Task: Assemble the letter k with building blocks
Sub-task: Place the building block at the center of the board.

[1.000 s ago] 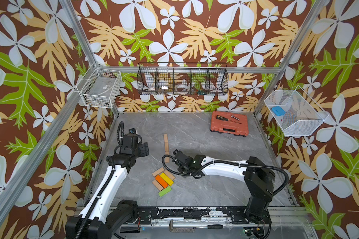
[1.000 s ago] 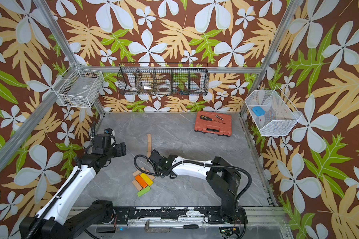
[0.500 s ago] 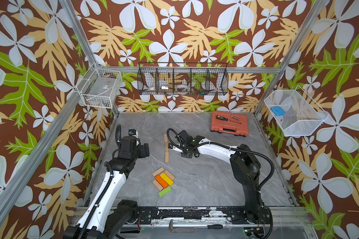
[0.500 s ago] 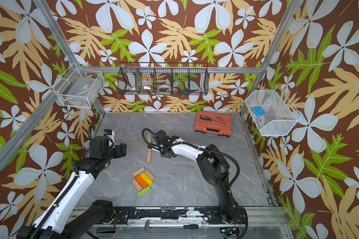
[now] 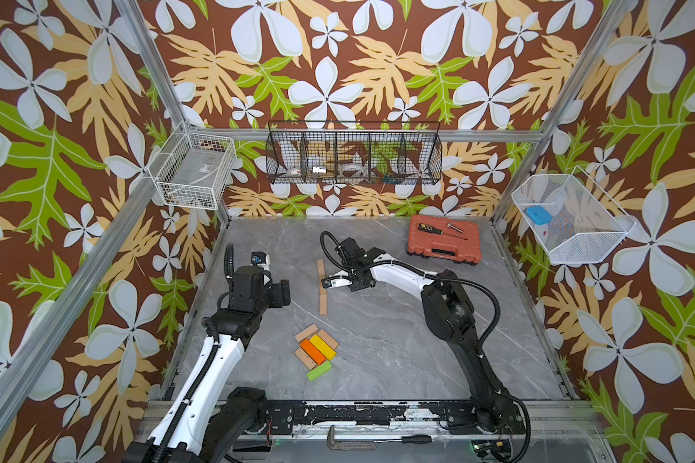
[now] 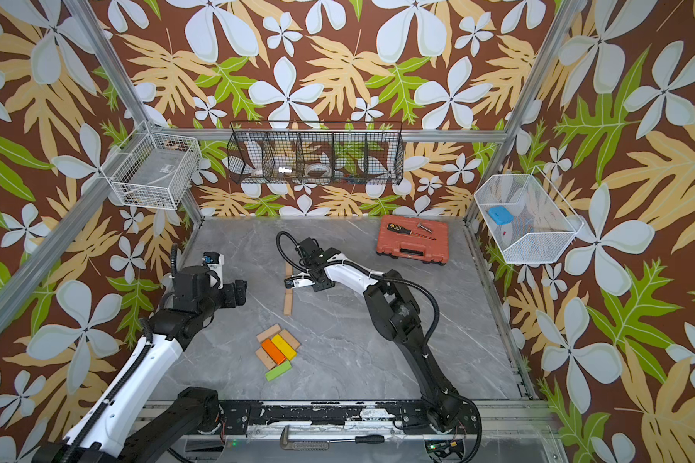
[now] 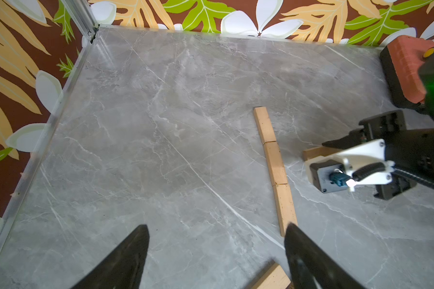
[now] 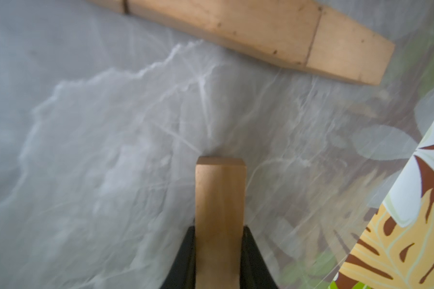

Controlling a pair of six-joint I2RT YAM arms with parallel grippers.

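Three plain wood building blocks lie end to end in a column (image 5: 322,305) (image 6: 287,304) (image 7: 274,170) (image 8: 261,32) at mid-table. My right gripper (image 5: 326,280) (image 6: 291,282) (image 8: 219,250) hovers just right of the column's middle, shut on another plain wood block (image 8: 219,195) (image 7: 313,152) whose free end points at the column across a small gap. Nearer the front lies a cluster: an orange block (image 5: 313,351), a yellow block (image 5: 323,346), a green block (image 5: 319,370) and plain wood ones (image 5: 306,333). My left gripper (image 5: 283,292) (image 6: 239,292) (image 7: 214,250) is open and empty, left of the column.
A red-orange tool case (image 5: 444,240) (image 7: 406,72) with a screwdriver on it sits at the back right. Wire baskets (image 5: 354,158) hang on the back and side walls. The right arm (image 5: 446,304) spans the table's right half.
My right arm swung from beside the colored cluster toward the back, then left to the column, carrying the wood block. The left arm drew back slightly, and its jaws opened a little wider.
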